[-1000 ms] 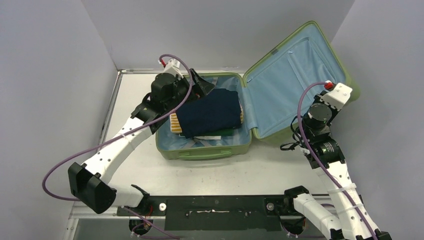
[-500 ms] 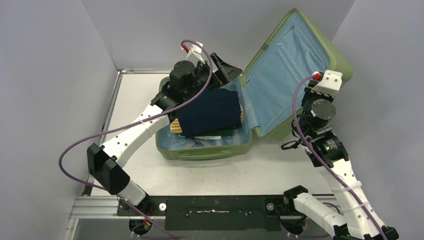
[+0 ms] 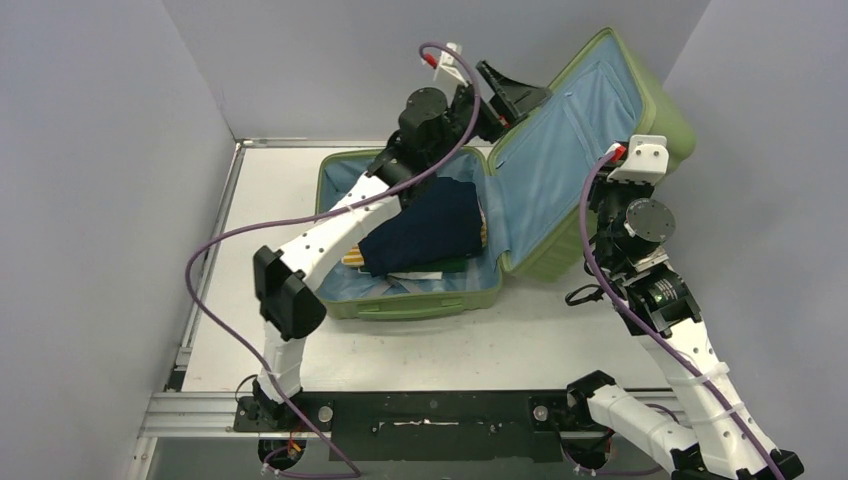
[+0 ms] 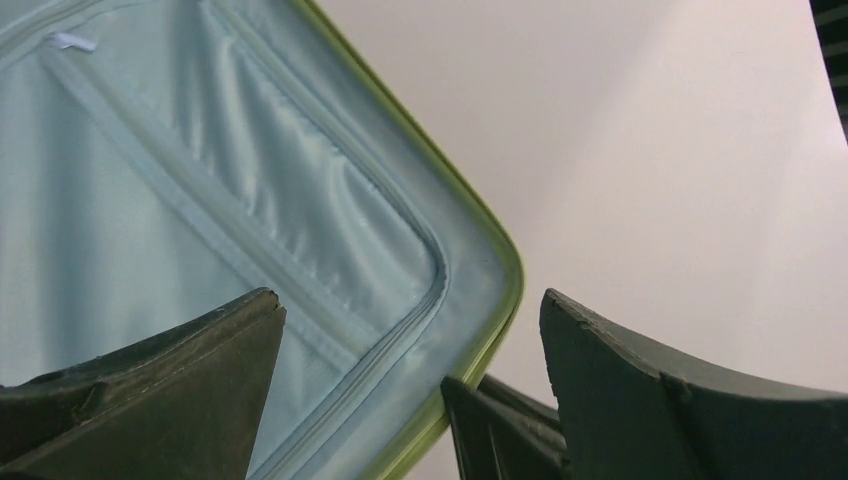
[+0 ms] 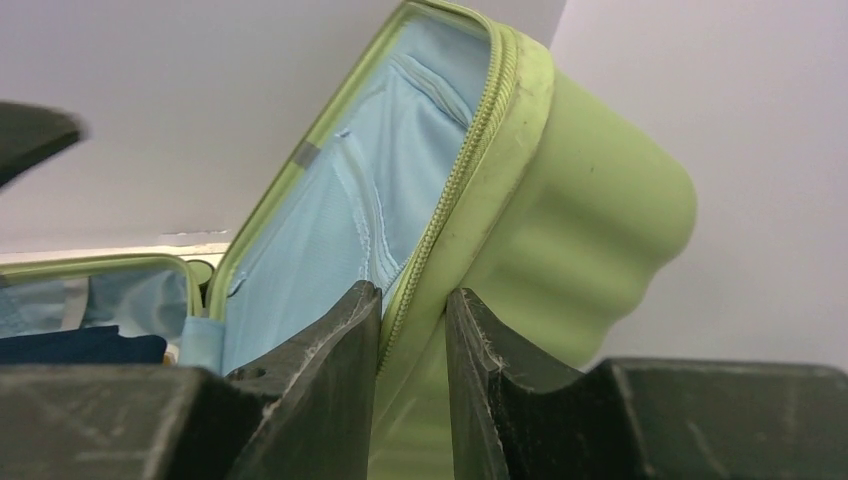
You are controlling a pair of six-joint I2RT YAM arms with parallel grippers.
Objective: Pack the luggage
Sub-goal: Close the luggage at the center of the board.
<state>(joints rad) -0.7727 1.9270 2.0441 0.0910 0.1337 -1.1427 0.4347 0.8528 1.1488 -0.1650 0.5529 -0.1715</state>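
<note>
Left pincer [image 3: 508, 92] hangs spread wide, high over the far side, just beside the upper edge of the raised lid [image 3: 560, 160]. From above, the right arm [image 3: 660, 300] ends in front of that lid, its fingertips hidden by the wrist, so its grip cannot be read here. The luggage [image 3: 400, 305] sits mid-table [image 3: 500, 345], base flat and opening upward, hinge along its right side running near to far. The lid leans up and to the right, lining facing left. The left arm [image 3: 330, 235] crosses the base and covers part of a dark navy garment [image 3: 430, 225] lying on a yellow-striped piece [image 3: 350, 258]

Left wrist view: both fingers [image 4: 180, 390] stand apart with one corner of the lid framed between them, the rest cut off. A dark piece [image 4: 495, 430] low between them is hard to identify

Right wrist view: the right pincer [image 5: 413, 380] pinches the lid's zipped rim, one finger on the lining, the other on the ribbed shell. A dark blur [image 5: 30, 130] at the left edge cannot be made out
</note>
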